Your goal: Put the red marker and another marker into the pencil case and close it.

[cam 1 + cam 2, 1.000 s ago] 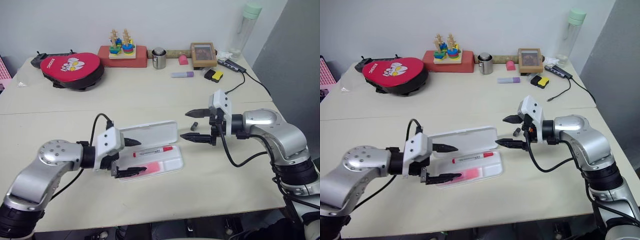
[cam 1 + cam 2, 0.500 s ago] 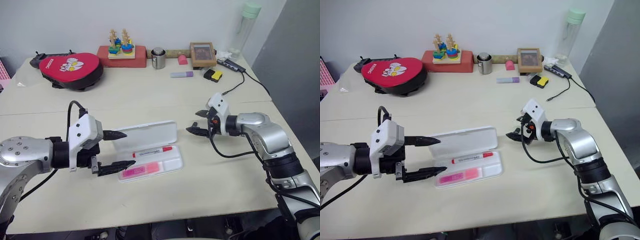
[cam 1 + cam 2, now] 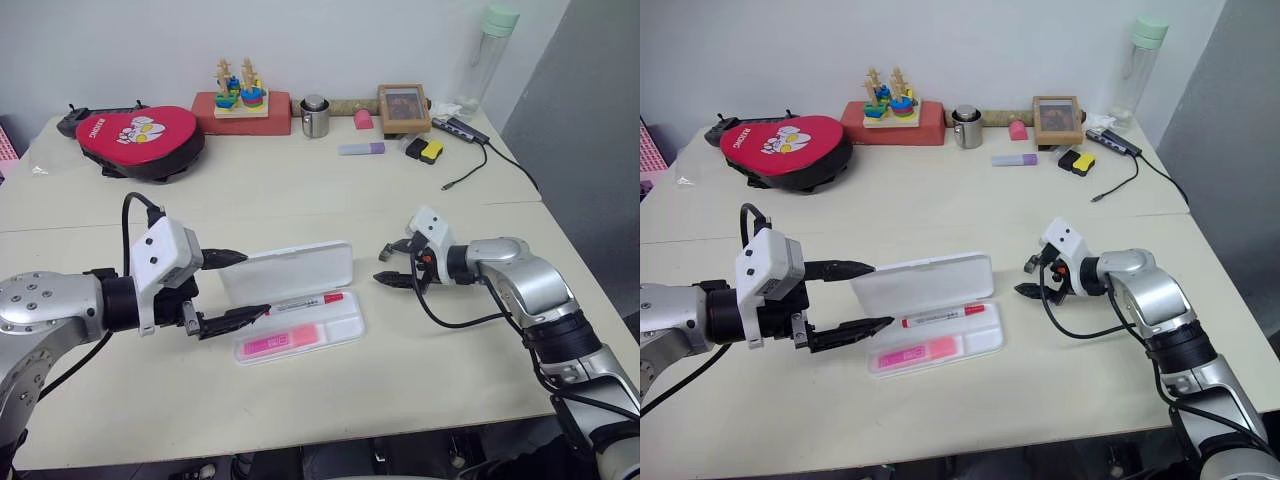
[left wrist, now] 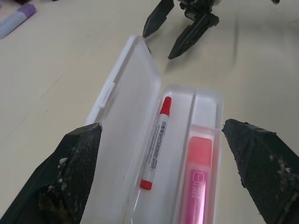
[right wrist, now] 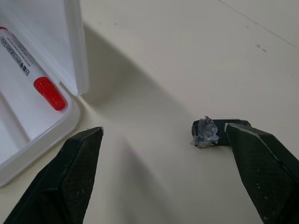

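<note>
I am seeing my left gripper (image 3: 235,287) standing wide open and holding nothing, and ahead of its two fingers the pencil case (image 4: 140,112) is lying open on the table (image 3: 300,190), with the red marker (image 4: 156,142) in the tray nearer the raised lid and the pink highlighter (image 4: 196,179) lying in the tray beside it. My right gripper (image 3: 1032,279) is also standing open and empty, pointing at the far short end of the case, and a small dark object (image 5: 219,132) is lying on the table near one of its fingers.
</note>
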